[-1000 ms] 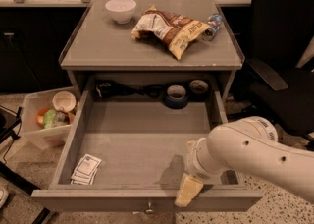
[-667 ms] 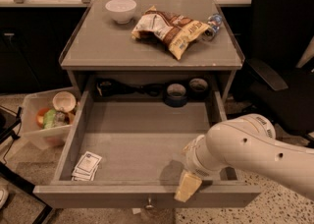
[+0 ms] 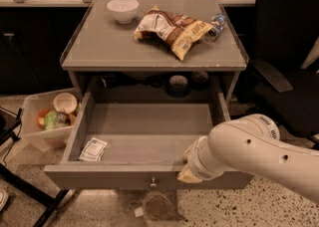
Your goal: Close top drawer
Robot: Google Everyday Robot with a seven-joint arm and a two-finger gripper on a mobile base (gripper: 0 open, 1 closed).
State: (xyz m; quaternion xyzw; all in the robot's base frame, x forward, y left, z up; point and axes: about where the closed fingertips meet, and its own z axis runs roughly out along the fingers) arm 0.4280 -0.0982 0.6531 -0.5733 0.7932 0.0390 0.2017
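Note:
The top drawer is a wide grey wooden drawer, pulled far out from under the grey table top. Its flat front panel carries a small round metal knob. A small white packet lies inside at the front left. My gripper is at the end of the white arm, which comes in from the right. It rests on the drawer's front panel, right of the knob. The arm hides the drawer's front right corner.
On the table top are a white bowl, a snack bag and a small bottle. A clear bin with cups stands on the floor at the left. A black office chair stands at the right.
The drawer's front panel has moved inward toward the table, with my gripper on it. The open part of the drawer is shorter than before.

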